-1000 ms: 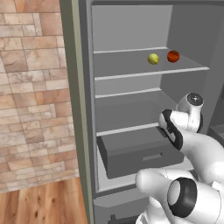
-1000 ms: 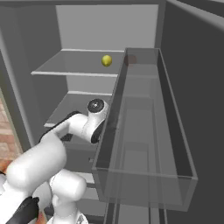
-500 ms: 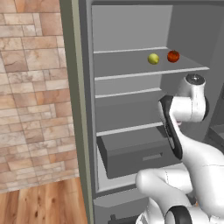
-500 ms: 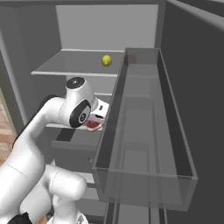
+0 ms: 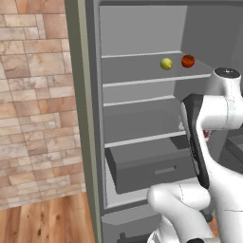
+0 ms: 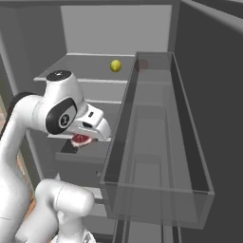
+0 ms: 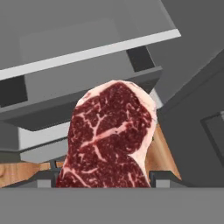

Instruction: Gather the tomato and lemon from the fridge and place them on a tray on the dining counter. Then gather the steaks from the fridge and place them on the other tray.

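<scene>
Pincer (image 7: pixel 105 186): clamped on steak (image 7: pixel 109 135), now raised out of fridge (image 5: pixel 147 166).
Lemon (image 5: pixel 166 63), tomato (image 5: pixel 188 60): unmoved on shelf.
Meaning: steak taken first; fruit remains.

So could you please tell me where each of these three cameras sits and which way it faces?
Left base view: behind the arm's left, facing the open fridge; lemon and tomato on a shelf; arm at right.
Right base view: behind its right, along the door bin; arm at left.
Hand view: on the hand, facing the steak.
Both base views share the lemon.
</scene>
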